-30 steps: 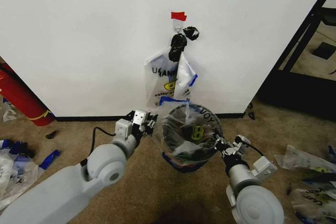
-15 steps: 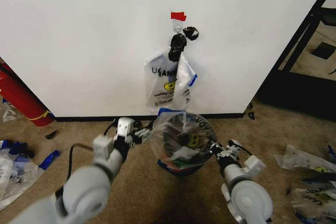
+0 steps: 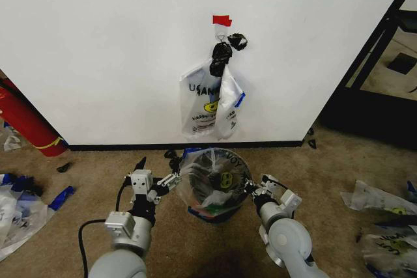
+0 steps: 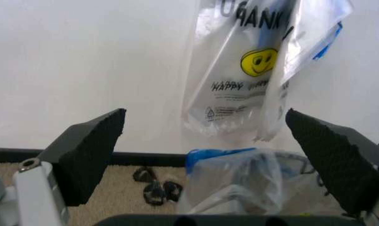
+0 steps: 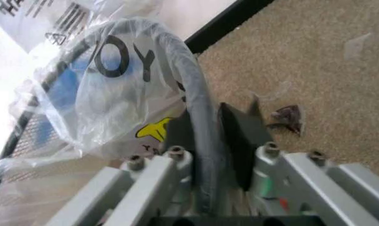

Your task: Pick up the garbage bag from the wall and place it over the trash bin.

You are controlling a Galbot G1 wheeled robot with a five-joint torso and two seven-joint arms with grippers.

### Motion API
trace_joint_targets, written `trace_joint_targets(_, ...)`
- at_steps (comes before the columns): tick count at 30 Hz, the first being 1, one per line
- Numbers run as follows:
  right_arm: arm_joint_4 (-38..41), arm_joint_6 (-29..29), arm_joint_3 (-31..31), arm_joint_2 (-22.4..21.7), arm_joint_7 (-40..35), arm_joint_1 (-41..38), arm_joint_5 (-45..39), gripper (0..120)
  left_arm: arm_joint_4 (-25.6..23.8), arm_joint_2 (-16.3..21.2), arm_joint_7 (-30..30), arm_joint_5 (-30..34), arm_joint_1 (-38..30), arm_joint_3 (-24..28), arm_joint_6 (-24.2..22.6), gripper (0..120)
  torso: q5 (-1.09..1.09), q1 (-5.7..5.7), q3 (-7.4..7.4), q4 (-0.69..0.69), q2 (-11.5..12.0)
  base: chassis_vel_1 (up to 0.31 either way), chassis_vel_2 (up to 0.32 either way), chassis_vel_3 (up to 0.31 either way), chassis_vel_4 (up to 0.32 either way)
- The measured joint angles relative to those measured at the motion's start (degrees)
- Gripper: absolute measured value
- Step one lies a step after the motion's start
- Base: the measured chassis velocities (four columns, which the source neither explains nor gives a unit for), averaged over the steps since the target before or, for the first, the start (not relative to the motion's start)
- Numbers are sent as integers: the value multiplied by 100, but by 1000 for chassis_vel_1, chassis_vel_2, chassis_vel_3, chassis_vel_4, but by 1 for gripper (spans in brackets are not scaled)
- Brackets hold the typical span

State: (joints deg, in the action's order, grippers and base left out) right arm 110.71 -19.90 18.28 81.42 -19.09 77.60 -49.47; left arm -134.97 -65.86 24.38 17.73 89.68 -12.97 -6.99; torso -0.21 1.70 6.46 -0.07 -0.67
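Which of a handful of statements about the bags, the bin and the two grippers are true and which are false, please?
1. A garbage bag is draped over the trash bin. True.
2. The left gripper has its fingers shut on that bag. False: they stand wide apart and hold nothing.
3. A second bag hangs on the wall below a red tape strip. True.
4. The bin lies tipped on its side. False: it stands upright on the carpet.
5. The right gripper is raised to the hook. False: it is low, at the bin's rim.
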Motion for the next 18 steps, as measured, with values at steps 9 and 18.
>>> trace_joint_targets(9, 388, 27, 14, -48, 185, 195, 25, 49, -104, -122, -48, -192, 246, -5, -32, 100, -2, 0, 0, 1, 0, 0, 0, 0, 0)
trace_joint_targets(18, 775, 226, 84, -105, 353, 431, 651, 81, 42, -258, -88, -509, 233, -70, 106, 100, -1, 0, 0, 1, 0, 0, 0, 0, 0)
